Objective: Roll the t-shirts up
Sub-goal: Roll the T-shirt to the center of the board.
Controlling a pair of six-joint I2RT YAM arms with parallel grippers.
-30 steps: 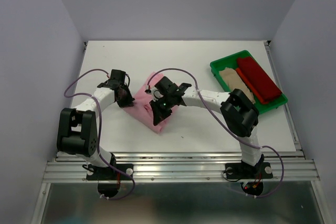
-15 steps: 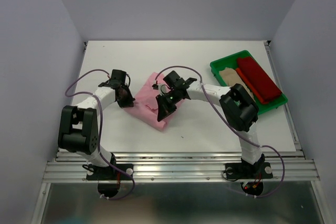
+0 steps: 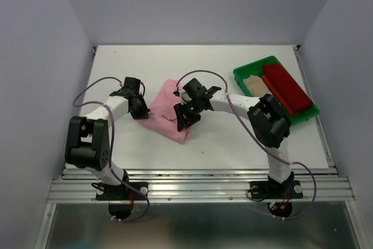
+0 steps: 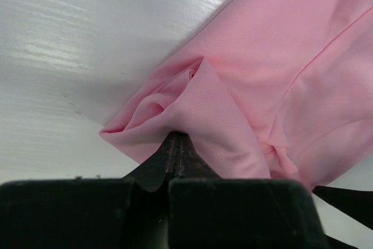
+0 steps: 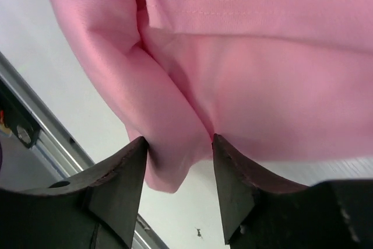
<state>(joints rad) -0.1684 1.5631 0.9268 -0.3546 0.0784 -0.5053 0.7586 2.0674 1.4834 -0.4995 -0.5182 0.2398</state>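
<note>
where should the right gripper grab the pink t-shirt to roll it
Probably the thick folded ridge at the near end of the pink t-shirt, from above, jaws astride it. It bulges off the table, so the right gripper can close across it; the left gripper pinches the left edge.

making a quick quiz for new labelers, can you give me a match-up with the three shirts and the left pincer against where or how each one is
Things:
1. pink t-shirt
2. dark red t-shirt
3. beige t-shirt
4. left pincer

Places or states:
A. in the green tray, along its right side
B. shut on a pinch of pink cloth
C. lying on the white table, outside the tray
D. in the tray, left of another shirt

Pairs: 1-C, 2-A, 3-D, 4-B
</note>
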